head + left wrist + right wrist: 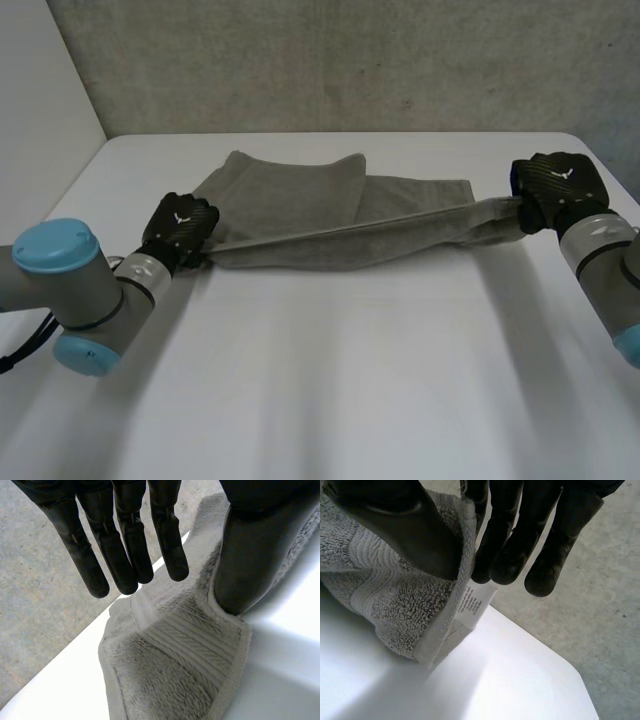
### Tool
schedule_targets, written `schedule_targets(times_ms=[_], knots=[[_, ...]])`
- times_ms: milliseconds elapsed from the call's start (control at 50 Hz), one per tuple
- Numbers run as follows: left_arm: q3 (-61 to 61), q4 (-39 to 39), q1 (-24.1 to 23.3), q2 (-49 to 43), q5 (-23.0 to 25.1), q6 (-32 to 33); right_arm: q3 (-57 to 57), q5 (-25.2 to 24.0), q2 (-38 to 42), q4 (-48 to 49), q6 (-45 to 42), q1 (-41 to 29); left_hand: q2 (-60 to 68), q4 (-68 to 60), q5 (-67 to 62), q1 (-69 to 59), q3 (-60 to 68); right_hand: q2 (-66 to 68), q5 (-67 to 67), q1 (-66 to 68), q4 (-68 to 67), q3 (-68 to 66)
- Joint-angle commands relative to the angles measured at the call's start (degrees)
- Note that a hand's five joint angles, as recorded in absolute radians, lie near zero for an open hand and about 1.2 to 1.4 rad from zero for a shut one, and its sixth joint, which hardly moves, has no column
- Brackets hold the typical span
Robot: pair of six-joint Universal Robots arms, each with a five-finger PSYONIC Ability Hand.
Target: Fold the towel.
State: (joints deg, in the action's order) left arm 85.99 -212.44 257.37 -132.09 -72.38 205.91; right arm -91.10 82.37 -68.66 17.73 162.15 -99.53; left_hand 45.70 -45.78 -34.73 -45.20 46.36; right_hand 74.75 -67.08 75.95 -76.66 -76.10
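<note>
A grey towel (330,215) lies folded lengthwise across the far half of the white table, its front edge pulled into a straight line between my two hands. My left hand (180,228) sits at the towel's left corner. In the left wrist view its fingers (125,545) are straight and lifted off the towel (175,670), while the thumb (250,555) rests on the corner. My right hand (555,185) holds the towel's right end. In the right wrist view that hand (520,530) pinches the towel's edge (380,585) between thumb and fingers, beside a white label (472,602).
The white table (350,380) stretches bare in front of the towel. A grey wall (350,60) stands behind its far edge. Past the table's left edge stands a white wall, and past its right edge shows grey concrete.
</note>
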Motion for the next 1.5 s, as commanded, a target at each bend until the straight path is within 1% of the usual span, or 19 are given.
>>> schedule_targets(times_ms=[20,320,420,460,640,740,800,860,900,960,1020,1060,1120,1180,1220,1340,1380,1460,1500], knots=[[-0.7,0.0,0.0,-0.4,0.0,-0.3,0.2,0.0,-0.2,-0.2,1.6,0.7,-0.7,0.7,-0.3,0.2,-1.3,5.3,-2.9,4.1,-3.3,-3.9],[-1.8,0.2,-0.1,-2.4,0.2,-0.6,0.6,3.4,0.2,0.0,3.3,1.4,1.0,-0.9,-2.0,-1.5,0.4,5.3,-2.9,4.1,-3.3,-3.9],[-2.8,0.4,-0.1,-3.1,0.3,-0.6,0.6,3.4,1.0,0.0,3.3,1.3,14.5,-14.4,-15.4,-15.0,13.8,5.3,-2.9,4.1,-3.3,-3.9],[-3.6,0.9,0.0,-3.6,0.4,-0.6,0.7,3.4,1.0,0.0,3.3,1.3,33.2,-33.1,-34.2,-33.7,32.5,5.3,-2.9,4.1,-3.3,-3.9],[-4.2,2.9,0.6,-1.3,0.5,-0.8,2.4,3.4,0.4,-1.6,2.7,0.8,34.3,-34.2,-35.3,-34.8,33.6,5.3,-2.9,4.1,-3.3,-3.9],[-3.1,7.6,1.9,11.0,0.7,-1.2,7.3,3.0,-1.5,-9.4,1.7,0.8,34.3,-34.2,-35.3,-34.8,33.6,5.3,-2.9,4.1,-3.3,-3.9],[-2.8,8.6,2.0,14.8,0.7,-1.8,12.5,2.7,-4.7,-17.6,0.7,0.8,34.3,-34.2,-35.3,-34.8,33.6,5.3,-2.9,4.1,-3.3,-3.9],[-2.2,9.8,2.8,23.2,0.7,-5.2,17.2,1.6,-9.4,-24.2,0.2,1.0,34.3,-34.2,-35.3,-34.8,33.6,5.3,-2.9,4.1,-3.3,-3.9],[-2.3,10.4,4.5,31.4,0.9,-10.1,19.7,0.3,-11.7,-26.8,0.2,1.4,34.3,-34.2,-35.3,-34.8,33.6,5.3,-2.9,4.1,-3.3,-3.9],[-2.4,10.7,5.2,34.8,1.4,-12.1,24.2,-2.6,-15.2,-31.0,-0.7,1.4,34.3,-34.2,-35.3,-34.8,33.6,5.3,-2.9,4.1,-3.3,-3.9],[-2.9,12.6,6.2,40.2,3.5,-14.9,28.7,-5.2,-17.5,-35.7,-2.9,1.6,34.3,-34.2,-35.3,-34.8,33.6,5.3,-2.9,4.1,-3.3,-3.9],[-3.0,14.8,8.2,44.0,6.9,-16.0,30.8,-5.8,-17.8,-38.0,-3.9,1.7,34.3,-34.2,-35.3,-34.8,33.6,5.3,-2.9,4.1,-3.3,-3.9],[-3.1,16.4,10.1,44.8,9.4,-16.5,33.9,-5.9,-17.1,-41.4,-5.3,1.6,34.3,-34.2,-35.3,-34.8,33.6,5.3,-2.9,4.1,-3.3,-3.9],[-3.1,16.6,10.3,44.2,9.9,-16.7,35.8,-5.8,-13.8,-42.6,-7.1,1.1,34.3,-34.2,-35.3,-34.8,33.6,5.3,-2.9,4.1,-3.3,-3.9],[-3.6,16.7,10.3,39.5,9.9,-16.8,37.0,-5.6,-10.9,-42.9,-8.4,0.7,34.3,-34.2,-35.3,-34.8,33.6,5.3,-2.9,4.1,-3.3,-3.9],[-8.4,18.0,9.7,28.0,9.6,-16.7,42.2,0.0,0.1,-43.2,-14.5,-4.3,34.3,-34.2,-35.3,-34.8,33.6,5.3,-2.9,4.1,-3.3,-3.9],[-14.4,19.6,9.2,19.7,9.5,-16.6,44.3,1.7,3.3,-43.0,-15.9,-5.6,34.3,-34.2,-35.3,-34.8,33.6,5.3,-2.9,4.1,-3.3,-3.9],[-22.6,20.8,7.7,12.2,9.4,-16.4,55.2,5.3,13.5,-40.6,-18.0,-7.4,34.3,-34.2,-35.3,-34.8,33.6,5.3,-2.9,4.1,-3.3,-3.9],[-32.8,21.4,6.0,6.4,7.5,-16.5,59.8,6.1,16.6,-38.8,-18.0,-7.5,34.3,-34.2,-35.3,-34.8,33.6,5.3,-2.9,4.1,-3.3,-3.9]])
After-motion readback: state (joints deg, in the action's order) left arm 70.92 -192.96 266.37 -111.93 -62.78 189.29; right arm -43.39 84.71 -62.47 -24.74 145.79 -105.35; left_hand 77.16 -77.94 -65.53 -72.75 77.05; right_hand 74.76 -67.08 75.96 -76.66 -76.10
